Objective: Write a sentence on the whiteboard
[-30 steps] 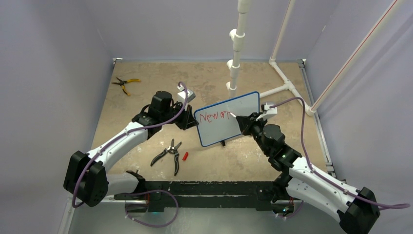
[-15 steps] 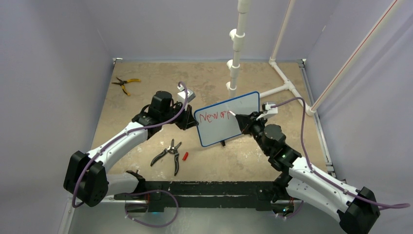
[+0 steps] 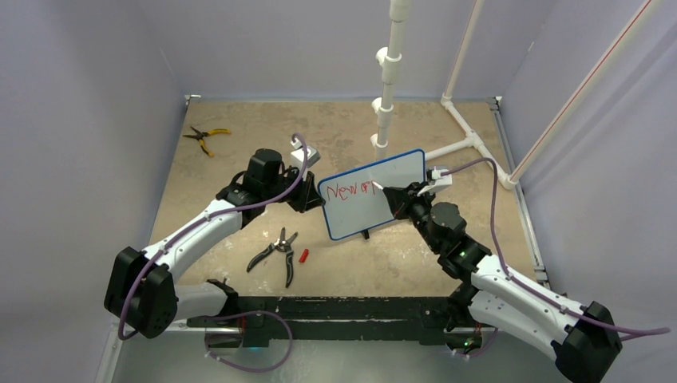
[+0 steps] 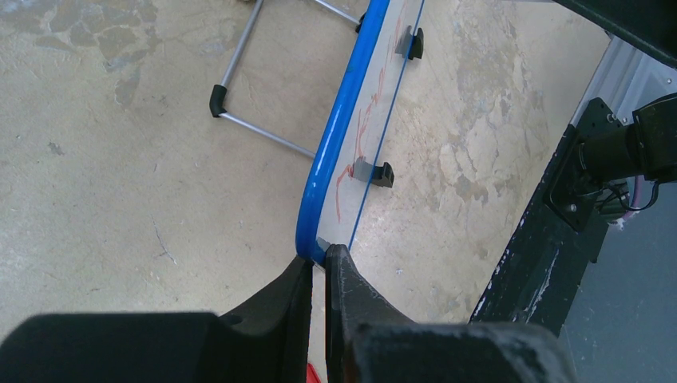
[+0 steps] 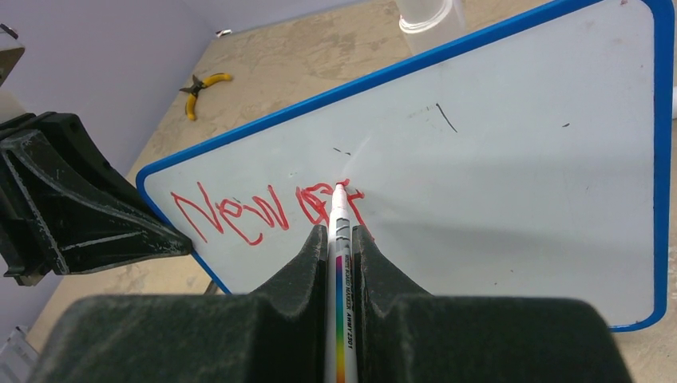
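Mid-sentence here: the whiteboard stands tilted near the table's middle, and the left gripper pinches its blue frame at the nine o'clock edge, bracing it. Reaching in from four o'clock, the right gripper clamps the marker, whose tip is pressed to the board at the end of the sentence: red letters reading roughly "New" plus a smudged second word. With bare white toward three o'clock, the next move looks like a steady rightward stroke under light pressure.
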Controlling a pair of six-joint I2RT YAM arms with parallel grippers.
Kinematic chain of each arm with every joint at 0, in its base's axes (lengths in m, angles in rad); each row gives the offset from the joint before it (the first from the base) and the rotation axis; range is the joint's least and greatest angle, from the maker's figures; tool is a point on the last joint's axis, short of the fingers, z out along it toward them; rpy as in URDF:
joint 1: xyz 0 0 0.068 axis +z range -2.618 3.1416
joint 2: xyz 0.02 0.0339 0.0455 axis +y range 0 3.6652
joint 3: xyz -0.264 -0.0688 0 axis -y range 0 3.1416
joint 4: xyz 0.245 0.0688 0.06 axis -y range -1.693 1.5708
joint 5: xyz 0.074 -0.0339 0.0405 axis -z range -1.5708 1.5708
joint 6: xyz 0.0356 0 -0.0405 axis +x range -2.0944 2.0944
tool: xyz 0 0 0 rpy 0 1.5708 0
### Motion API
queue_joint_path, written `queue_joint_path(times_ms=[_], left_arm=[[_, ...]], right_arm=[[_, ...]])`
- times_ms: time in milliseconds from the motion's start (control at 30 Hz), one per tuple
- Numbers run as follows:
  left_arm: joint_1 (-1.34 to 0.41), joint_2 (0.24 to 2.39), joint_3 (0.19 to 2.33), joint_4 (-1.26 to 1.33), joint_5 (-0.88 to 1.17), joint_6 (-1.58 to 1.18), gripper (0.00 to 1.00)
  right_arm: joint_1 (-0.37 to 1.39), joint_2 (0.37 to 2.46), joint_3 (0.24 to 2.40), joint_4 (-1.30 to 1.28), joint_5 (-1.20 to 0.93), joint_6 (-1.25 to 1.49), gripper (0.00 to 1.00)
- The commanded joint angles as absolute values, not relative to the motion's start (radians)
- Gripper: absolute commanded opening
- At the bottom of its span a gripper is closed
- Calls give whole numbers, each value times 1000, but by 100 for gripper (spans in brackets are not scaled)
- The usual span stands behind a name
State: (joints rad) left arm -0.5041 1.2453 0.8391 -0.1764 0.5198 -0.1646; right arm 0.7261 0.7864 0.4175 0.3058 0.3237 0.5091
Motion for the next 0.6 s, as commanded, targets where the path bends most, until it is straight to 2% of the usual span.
queue_joint_path(times_ms=[0, 567], left_arm=[[-503, 1232, 833, -145, 528, -161, 0], [-503, 1236, 833, -143, 530, -163, 0]], right_arm=[[723, 782, 433, 322, 380, 526, 0], [724, 759, 410, 241, 431, 564, 0]])
